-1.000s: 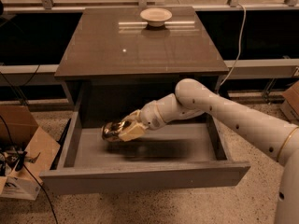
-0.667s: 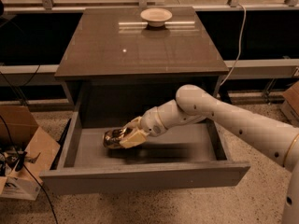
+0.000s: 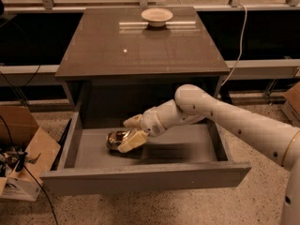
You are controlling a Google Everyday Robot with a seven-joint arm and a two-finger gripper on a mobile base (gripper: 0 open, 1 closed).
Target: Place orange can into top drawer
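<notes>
Gripper [image 3: 124, 135] of mine is down inside the open top drawer [image 3: 140, 178], toward its 9 o'clock half, with both fingers spread open at the orange can [image 3: 114, 138]. That can seems to lie on its side at the drawer floor, long axis running roughly 9 to 3 o'clock, one end facing 9. Above, the brown tabletop [image 3: 140, 50] carries a cream bowl [image 3: 157, 16] at its 12 o'clock edge. Speckled floor [image 3: 262, 191] surrounds us; a cardboard box [image 3: 23, 149] stands at 8 o'clock.
</notes>
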